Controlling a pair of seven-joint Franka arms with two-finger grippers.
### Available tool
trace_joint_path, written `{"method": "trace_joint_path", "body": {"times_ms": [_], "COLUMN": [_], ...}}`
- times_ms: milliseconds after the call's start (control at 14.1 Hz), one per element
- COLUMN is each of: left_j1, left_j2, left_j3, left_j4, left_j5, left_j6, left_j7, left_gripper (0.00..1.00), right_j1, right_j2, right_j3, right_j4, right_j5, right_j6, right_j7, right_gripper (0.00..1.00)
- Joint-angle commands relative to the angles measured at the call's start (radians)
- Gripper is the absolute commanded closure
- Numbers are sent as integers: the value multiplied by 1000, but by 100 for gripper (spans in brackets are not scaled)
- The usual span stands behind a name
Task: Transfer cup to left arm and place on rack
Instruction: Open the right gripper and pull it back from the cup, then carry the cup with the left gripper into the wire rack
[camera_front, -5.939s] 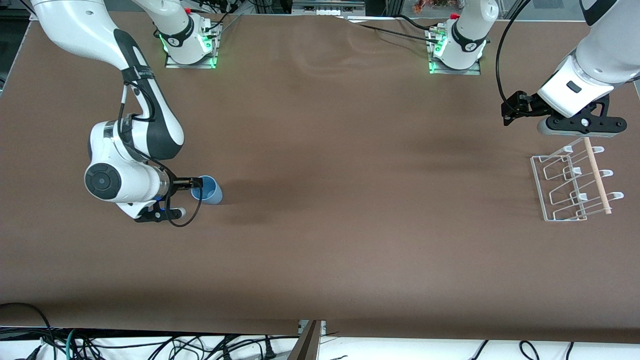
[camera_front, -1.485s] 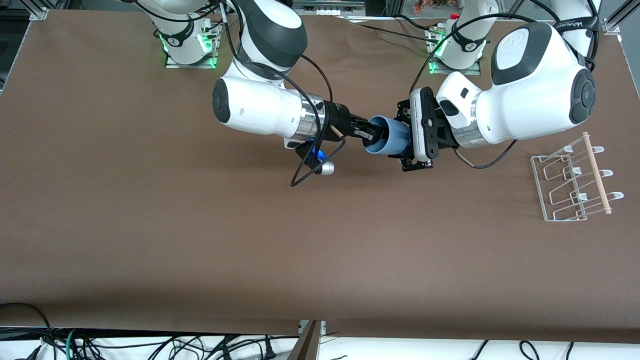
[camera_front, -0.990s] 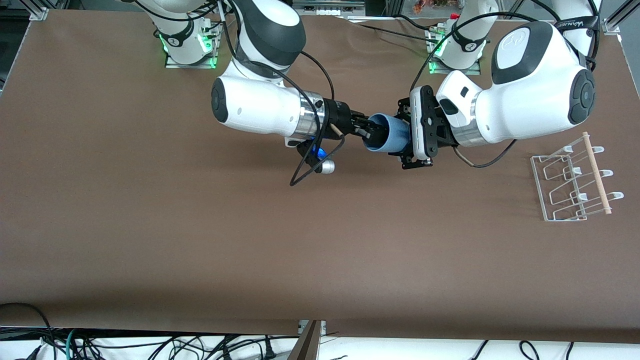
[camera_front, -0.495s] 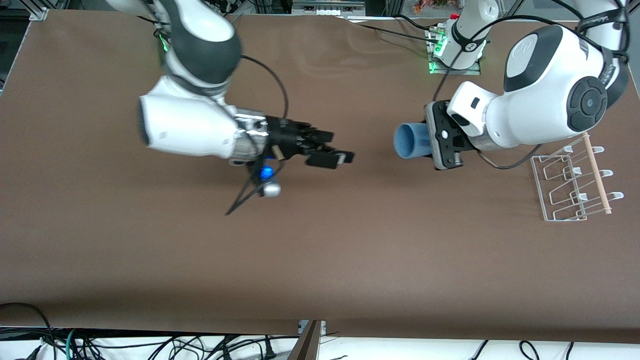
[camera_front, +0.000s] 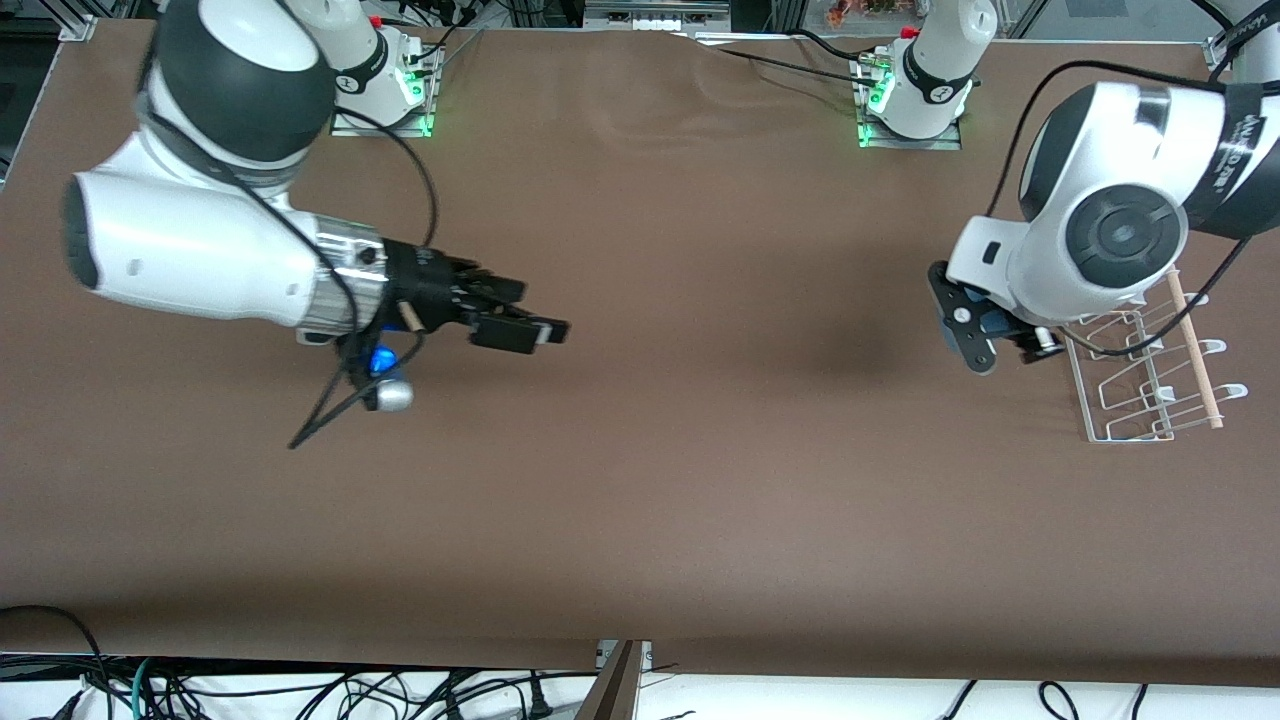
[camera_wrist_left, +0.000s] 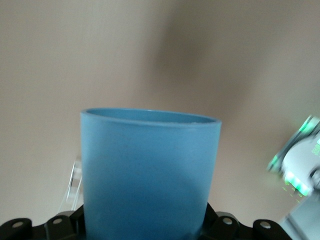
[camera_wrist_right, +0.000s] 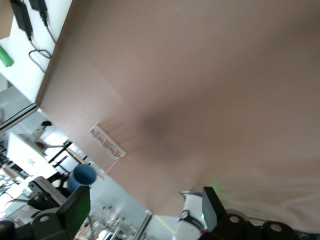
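The light-blue cup (camera_wrist_left: 150, 170) fills the left wrist view, held by its base. In the front view only a sliver of the cup (camera_front: 992, 320) shows under the left arm's wrist. My left gripper (camera_front: 975, 335) is shut on it, in the air beside the rack (camera_front: 1140, 375), at the rack's edge toward the table's middle. The rack's wooden rod (camera_front: 1195, 350) lies along its side. My right gripper (camera_front: 540, 310) is open and empty over the table toward the right arm's end. The right wrist view shows its spread fingers (camera_wrist_right: 75, 210), with the cup (camera_wrist_right: 82, 176) and rack (camera_wrist_right: 107, 145) in the distance.
Both arm bases with green lights (camera_front: 385, 95) (camera_front: 910, 100) stand at the table's back edge. A black cable (camera_front: 1130, 345) from the left wrist hangs over the rack. Loose cables (camera_front: 300, 690) lie below the table's front edge.
The right gripper let go of the cup and drew back toward its own end of the table. The left arm carried the cup from the table's middle to beside the rack.
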Motion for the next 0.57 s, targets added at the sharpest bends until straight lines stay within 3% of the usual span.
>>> {"method": "trace_joint_path", "body": {"times_ms": [0,141,354,495], "left_j1": [-9,4,27,114], "left_j2": [79,151,130,119], "left_j3": [-4,-4,-6,-7], "left_j4": [6,-10,-213,-365], "left_j5": [265,437,702,853], "left_j6": [-127,-195,-126,-33], "left_j7": [-71,-128,-201,-357], "left_gripper": [100,100,100,100], "right_j1": [-48,-46,-46,-48], "right_j2": [-42,-68,-114,-115], "right_j3": [-93,-198,-242,-246], "right_j4": [-7,-8,-17,-22], "right_j5": [-39,-87,-259,-315], "right_j6": [-130,-203,-230,-234], "right_j7": [-175,-284,-317,-329], "right_gripper": [1,0,0,0]}}
